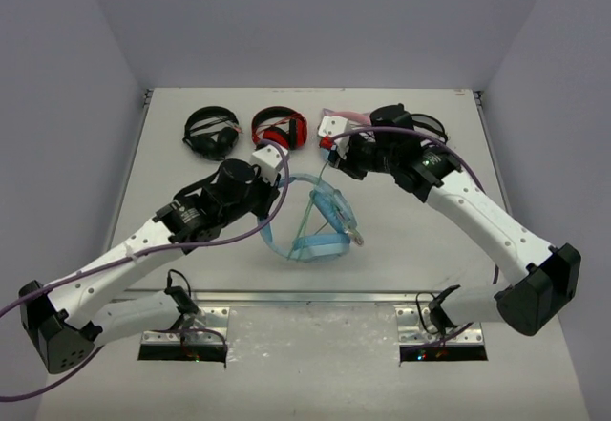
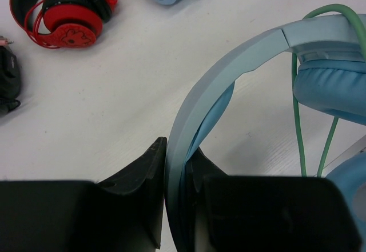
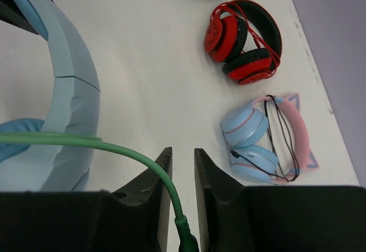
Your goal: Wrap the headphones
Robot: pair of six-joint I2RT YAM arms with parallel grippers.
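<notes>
The light-blue headphones (image 1: 320, 222) are at the table's middle, held partly raised, their headband (image 2: 229, 75) arching up. My left gripper (image 1: 284, 182) is shut on the headband's left side, and the left wrist view shows its jaws (image 2: 175, 149) pinching the band. A padded blue cup (image 2: 331, 89) and the pale-green cable (image 2: 297, 126) hang to the right. My right gripper (image 1: 331, 158) is beyond the headphones. In the right wrist view its jaws (image 3: 183, 152) stand nearly closed, with the cable (image 3: 114, 146) curving over the left finger and its plug (image 3: 186, 235) between them.
Along the back stand black headphones (image 1: 212, 132), red-and-black headphones (image 1: 279, 127), a blue pair with a pink cat-ear band (image 3: 263, 140) and another dark pair (image 1: 430, 120) behind my right arm. A metal rail (image 1: 315, 297) runs along the near edge.
</notes>
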